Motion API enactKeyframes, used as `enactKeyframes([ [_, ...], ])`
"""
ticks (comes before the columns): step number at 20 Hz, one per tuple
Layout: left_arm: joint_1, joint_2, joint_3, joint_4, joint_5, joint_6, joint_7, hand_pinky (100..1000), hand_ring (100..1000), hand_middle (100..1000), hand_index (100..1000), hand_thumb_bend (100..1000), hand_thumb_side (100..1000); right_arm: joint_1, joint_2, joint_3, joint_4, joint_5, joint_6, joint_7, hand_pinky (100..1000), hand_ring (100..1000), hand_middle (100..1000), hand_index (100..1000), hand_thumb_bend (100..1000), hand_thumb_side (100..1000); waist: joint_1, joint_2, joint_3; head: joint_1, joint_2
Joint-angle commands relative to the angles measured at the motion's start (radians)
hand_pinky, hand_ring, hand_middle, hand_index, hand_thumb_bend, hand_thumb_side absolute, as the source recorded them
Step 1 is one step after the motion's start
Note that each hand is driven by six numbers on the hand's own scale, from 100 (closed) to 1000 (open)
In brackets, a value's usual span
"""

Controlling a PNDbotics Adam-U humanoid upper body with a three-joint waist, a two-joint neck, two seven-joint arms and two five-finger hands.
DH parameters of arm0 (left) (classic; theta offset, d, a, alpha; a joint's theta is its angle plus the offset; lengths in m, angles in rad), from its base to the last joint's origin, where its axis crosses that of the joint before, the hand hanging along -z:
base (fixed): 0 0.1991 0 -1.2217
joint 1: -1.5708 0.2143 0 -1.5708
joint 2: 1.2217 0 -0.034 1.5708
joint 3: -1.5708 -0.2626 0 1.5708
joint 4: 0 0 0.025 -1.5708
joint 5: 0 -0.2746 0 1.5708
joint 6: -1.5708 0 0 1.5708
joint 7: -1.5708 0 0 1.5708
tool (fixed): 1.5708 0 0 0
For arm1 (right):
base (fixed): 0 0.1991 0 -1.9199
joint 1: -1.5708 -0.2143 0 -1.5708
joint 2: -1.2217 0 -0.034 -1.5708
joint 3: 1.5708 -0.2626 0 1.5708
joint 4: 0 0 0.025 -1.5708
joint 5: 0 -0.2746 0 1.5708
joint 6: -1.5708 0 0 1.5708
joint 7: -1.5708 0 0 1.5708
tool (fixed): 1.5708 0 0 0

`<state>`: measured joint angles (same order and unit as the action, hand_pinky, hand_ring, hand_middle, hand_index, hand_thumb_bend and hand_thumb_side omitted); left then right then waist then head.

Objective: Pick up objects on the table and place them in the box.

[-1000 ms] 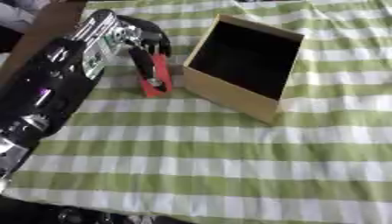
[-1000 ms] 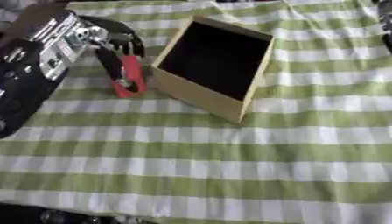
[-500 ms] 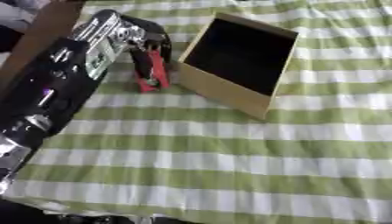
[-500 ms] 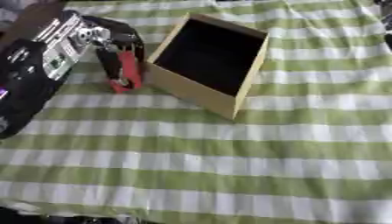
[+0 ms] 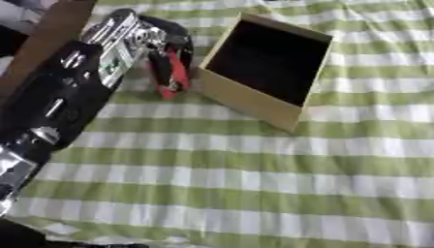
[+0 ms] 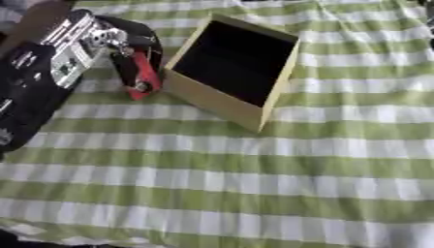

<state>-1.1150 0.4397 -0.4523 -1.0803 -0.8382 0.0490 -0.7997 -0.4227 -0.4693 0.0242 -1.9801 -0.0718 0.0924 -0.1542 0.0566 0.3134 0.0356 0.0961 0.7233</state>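
Observation:
A shallow tan box [image 5: 254, 101] with a dark inside lies on the green and white checked cloth, at the upper middle. Just left of it is a red object [image 5: 175, 72], long and narrow. My left hand [image 5: 161, 41] comes in from the left on a black and silver arm, and its fingers curl round that red object. The object's lower end [image 6: 138, 88] hangs close to the cloth, beside the box's left wall. I see no right hand in either view.
The checked cloth [image 5: 254, 174] covers the table across the whole lower half. A brown strip [image 5: 51, 34] and dark shapes show at the upper left, beyond the cloth's edge.
The pictures have shifted a little, so the head has moved. My left hand has closed further on the red object beside the box, with little change in place.

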Motion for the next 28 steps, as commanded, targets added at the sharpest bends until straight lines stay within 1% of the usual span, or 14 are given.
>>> enactKeyframes([
  [1,-0.020,0.027,-0.001,-0.018,0.005,0.006,-0.005,783,471,577,574,433,100,-0.013,-0.006,-0.012,-0.020,-0.007,0.001,-0.002,905,750,710,888,100,588,-0.005,-0.018,0.000,0.005,-0.008],
  [3,-0.020,0.028,-0.002,-0.019,-0.002,0.002,-0.006,779,405,571,571,483,100,-0.013,-0.005,-0.013,-0.020,-0.008,0.001,-0.002,905,750,711,888,100,588,-0.005,-0.018,-0.001,0.006,-0.009],
  [5,-0.021,0.031,-0.002,-0.027,-0.014,-0.005,0.000,780,359,565,566,503,100,-0.012,-0.005,-0.013,-0.020,-0.008,0.002,-0.002,905,750,710,888,100,590,-0.005,-0.019,-0.001,0.007,-0.008],
  [9,-0.022,0.043,-0.001,-0.045,-0.028,-0.019,0.019,792,335,541,546,523,100,-0.009,-0.005,-0.014,-0.020,-0.010,0.004,-0.004,905,750,710,888,100,594,-0.004,-0.019,-0.001,0.008,-0.006],
  [12,-0.020,0.059,0.002,-0.066,-0.022,-0.023,0.035,797,312,518,523,491,100,-0.008,-0.005,-0.016,-0.020,-0.009,0.004,-0.005,905,750,710,888,100,592,-0.002,-0.019,0.000,0.008,-0.006],
  [13,-0.019,0.068,0.004,-0.075,-0.017,-0.023,0.042,795,306,509,515,467,100,-0.008,-0.006,-0.016,-0.020,-0.009,0.003,-0.005,905,750,710,888,100,591,-0.001,-0.020,0.000,0.007,-0.006],
  [16,-0.020,0.105,0.009,-0.109,0.004,-0.016,0.064,789,302,492,501,438,100,-0.007,-0.011,-0.018,-0.020,-0.008,0.000,-0.007,905,750,710,887,100,588,0.004,-0.022,0.000,0.004,-0.006],
  [20,-0.049,0.140,0.032,-0.156,0.038,-0.001,0.103,789,297,486,501,395,100,-0.010,-0.014,-0.018,-0.020,-0.007,-0.003,-0.008,904,750,710,887,100,582,0.009,-0.026,-0.009,0.006,-0.012],
  [24,-0.093,0.142,0.066,-0.155,0.071,0.001,0.148,792,298,474,498,370,100,-0.020,-0.011,-0.017,-0.020,-0.008,-0.007,-0.006,903,751,710,886,100,578,0.014,-0.029,-0.034,0.020,-0.019],
  [28,-0.129,0.119,0.087,-0.128,0.080,-0.024,0.194,783,298,465,496,345,100,-0.024,-0.004,-0.016,-0.020,-0.011,-0.008,-0.005,903,751,710,887,100,580,0.024,-0.034,-0.060,0.040,-0.029],
])
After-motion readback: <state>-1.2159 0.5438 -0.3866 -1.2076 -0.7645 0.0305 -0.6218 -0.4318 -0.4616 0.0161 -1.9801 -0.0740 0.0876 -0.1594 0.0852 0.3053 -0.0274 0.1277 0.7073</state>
